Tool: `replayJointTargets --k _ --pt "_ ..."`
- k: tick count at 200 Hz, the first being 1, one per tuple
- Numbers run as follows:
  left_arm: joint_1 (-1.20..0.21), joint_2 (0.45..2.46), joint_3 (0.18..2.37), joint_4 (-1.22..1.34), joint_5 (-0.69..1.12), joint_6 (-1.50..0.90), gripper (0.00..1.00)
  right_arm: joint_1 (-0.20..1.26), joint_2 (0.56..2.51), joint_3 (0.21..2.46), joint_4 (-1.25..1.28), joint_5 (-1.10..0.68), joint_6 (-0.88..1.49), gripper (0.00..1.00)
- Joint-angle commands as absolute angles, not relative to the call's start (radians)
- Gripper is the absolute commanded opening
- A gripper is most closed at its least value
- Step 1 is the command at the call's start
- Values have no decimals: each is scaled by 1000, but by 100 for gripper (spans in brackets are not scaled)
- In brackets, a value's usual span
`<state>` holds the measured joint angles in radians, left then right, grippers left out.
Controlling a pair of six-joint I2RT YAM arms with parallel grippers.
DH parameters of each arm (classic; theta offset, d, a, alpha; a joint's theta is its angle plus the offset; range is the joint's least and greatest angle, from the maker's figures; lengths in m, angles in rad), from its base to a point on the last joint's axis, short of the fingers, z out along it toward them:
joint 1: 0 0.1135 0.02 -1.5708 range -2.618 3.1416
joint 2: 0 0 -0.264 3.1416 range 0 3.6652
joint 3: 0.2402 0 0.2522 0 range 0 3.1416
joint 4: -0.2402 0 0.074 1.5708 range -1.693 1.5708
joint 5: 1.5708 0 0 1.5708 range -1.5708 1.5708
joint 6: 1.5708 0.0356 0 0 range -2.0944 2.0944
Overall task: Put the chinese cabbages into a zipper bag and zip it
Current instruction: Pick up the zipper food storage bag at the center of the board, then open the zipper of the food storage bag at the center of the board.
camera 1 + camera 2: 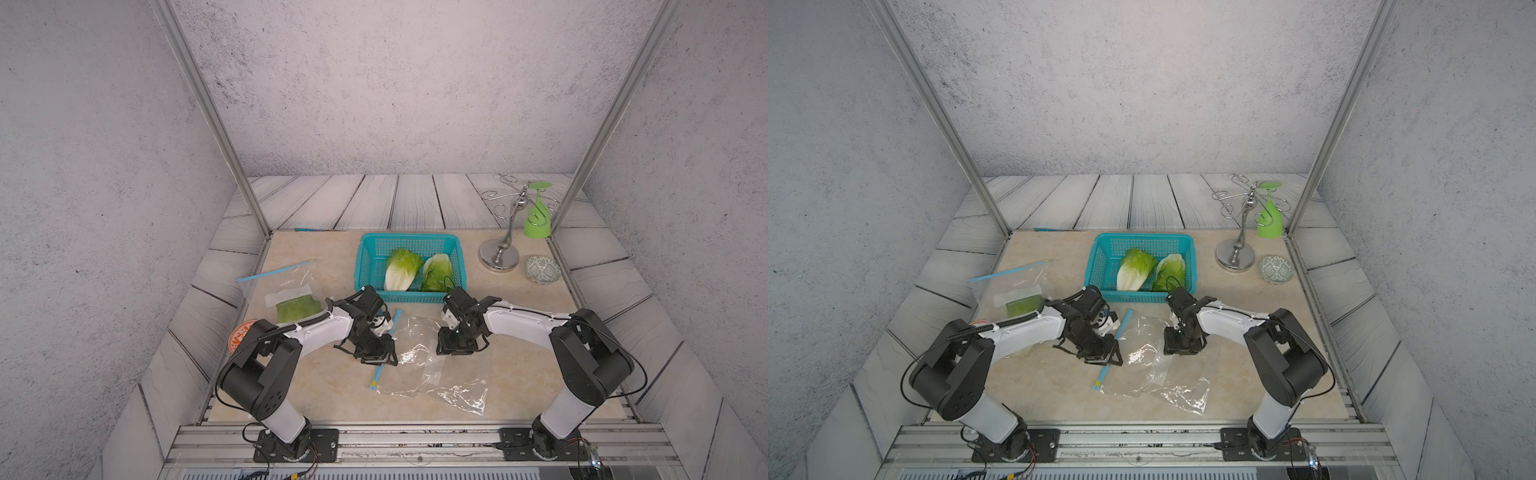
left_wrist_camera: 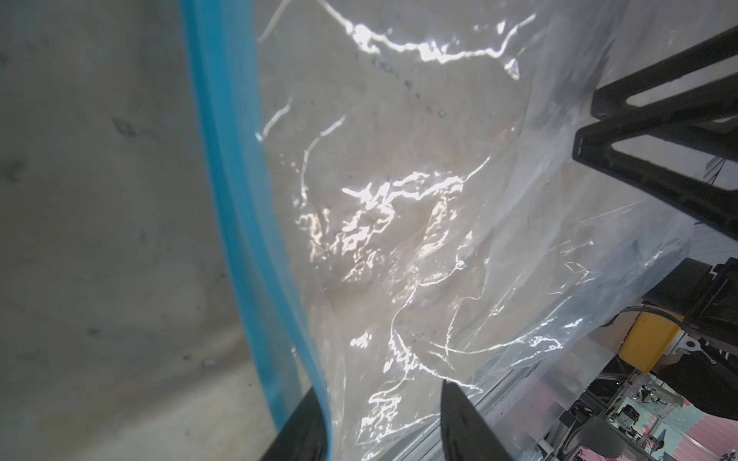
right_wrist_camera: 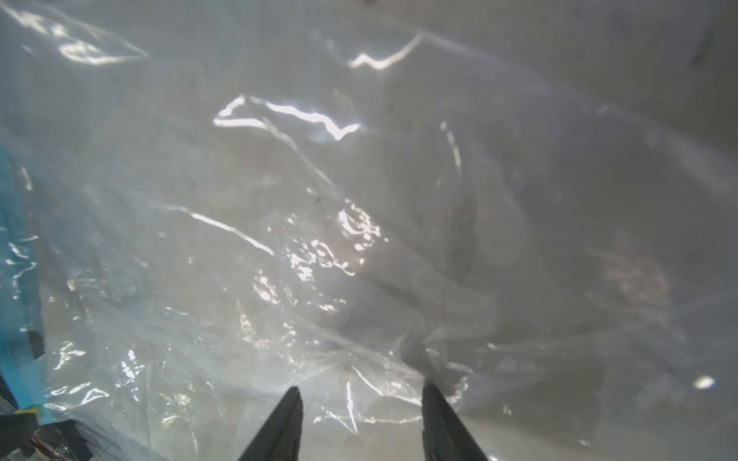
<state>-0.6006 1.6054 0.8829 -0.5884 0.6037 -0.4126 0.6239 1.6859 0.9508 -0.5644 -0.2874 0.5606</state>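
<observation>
Room: grey textured walls, plank floor, beige table (image 1: pixel 316 386) inside metal frame.
Basket (image 1: pixel 370 253): teal, far centre of table; holds two cabbages (image 1: pixel 400 270), side by side, not yet bagged.
Bag (image 1: pixel 432 374): clear zip bag, empty, flat and crumpled on table betw. both arms; blue zip strip (image 1: pixel 384 353) along its L edge.
2nd bag (image 1: pixel 291 286): far L, already has green leaves inside (prob. third cabbage); its zip strip looks unsealed but can't be sure.
L gripper (image 2: pixel 381 423): low over zip strip; jaws partly apart, one finger at the blue strip, other over the film. Looks set to pinch the mouth edge; can't tell if it has the plastic yet.
R gripper (image 3: pixel 361 415): jaws partly apart, straddling loose film on bag's far side; nothing clearly pinched. Likely there to lift the top layer so the mouth opens.
Step (my read): opening the empty bag before fetching a cabbage.
Risk: thin film may slip or both layers get pinched together.
Rest: goblet rack (image 1: pixel 505 232) and small bowl (image 1: pixel 542 269) far R, clear of work.
</observation>
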Motion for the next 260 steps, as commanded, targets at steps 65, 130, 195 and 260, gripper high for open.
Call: replayJointTargets --k 65,130,195,260 --pt "-604 1635 837 -510 615 -420 25 623 1742 939 -576 -295 565 49" --pt "-604 1298 870 -476 533 -289 0 624 1510 1189 -802 -346 616 53" --pt "-623 1275 1060 -586 505 -216 0 630 1536 1544 -911 -390 831 61" --pt "-668 1320 1125 -566 482 -222 0 682 1604 1652 -912 -350 891 66"
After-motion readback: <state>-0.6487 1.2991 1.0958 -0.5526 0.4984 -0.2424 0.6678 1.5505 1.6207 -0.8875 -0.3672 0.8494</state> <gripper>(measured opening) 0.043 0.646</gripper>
